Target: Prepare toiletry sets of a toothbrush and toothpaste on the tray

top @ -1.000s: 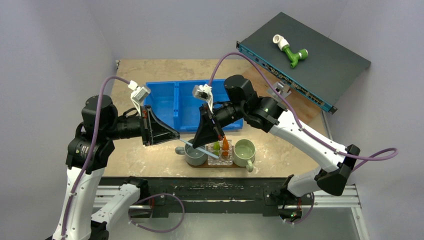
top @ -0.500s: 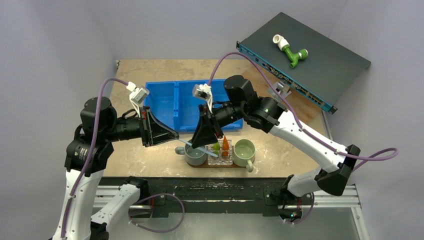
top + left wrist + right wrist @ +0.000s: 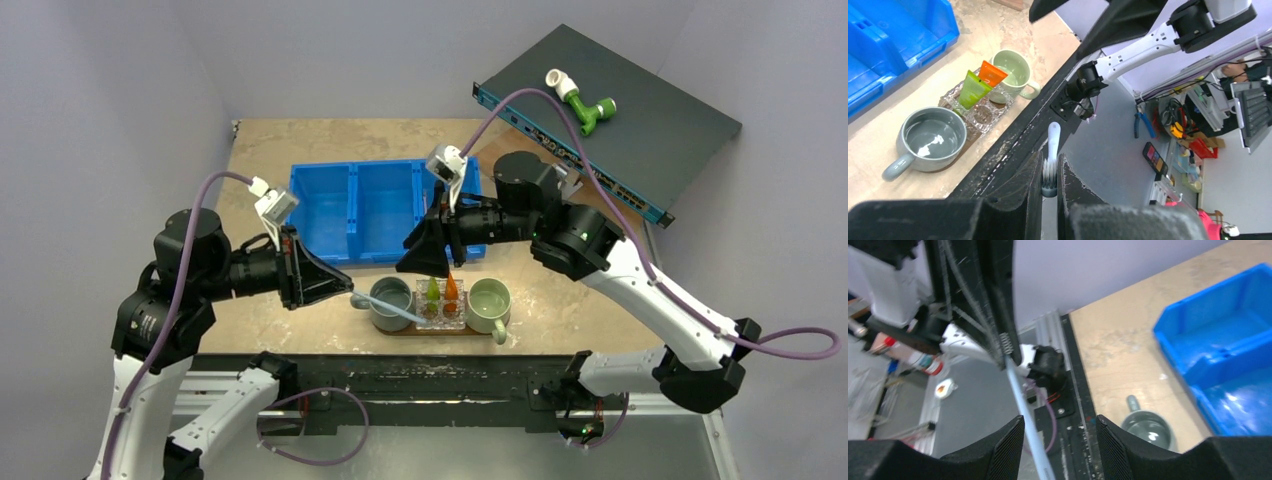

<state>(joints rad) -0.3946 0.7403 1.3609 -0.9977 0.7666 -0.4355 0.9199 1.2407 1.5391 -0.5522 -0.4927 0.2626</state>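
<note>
Your left gripper [image 3: 347, 292] is clenched on the bristle end of the pale blue toothbrush [image 3: 388, 309], whose handle slants out in the air across the grey mug [image 3: 389, 304] at the near edge of the table. It looks not yet set down. The right gripper [image 3: 432, 266] hangs with its jaws apart and nothing between them, just above the green tube [image 3: 432, 291] and the orange tube [image 3: 452, 288]. Both tubes stand in a clear glass holder [image 3: 441, 312] between the grey mug and the green mug [image 3: 488, 303], all on the dark wooden tray [image 3: 415, 331]. To finish well, I'd tip the handle downward first, aim for the grey mug's mouth and let go only once the handle bears on the mug — a high release would likely bounce it off the tray. Keep the two arms apart (they are close here). A second brush seems to lie in the blue bin. No brand or lettering is readable on either tube or mug.
</note>
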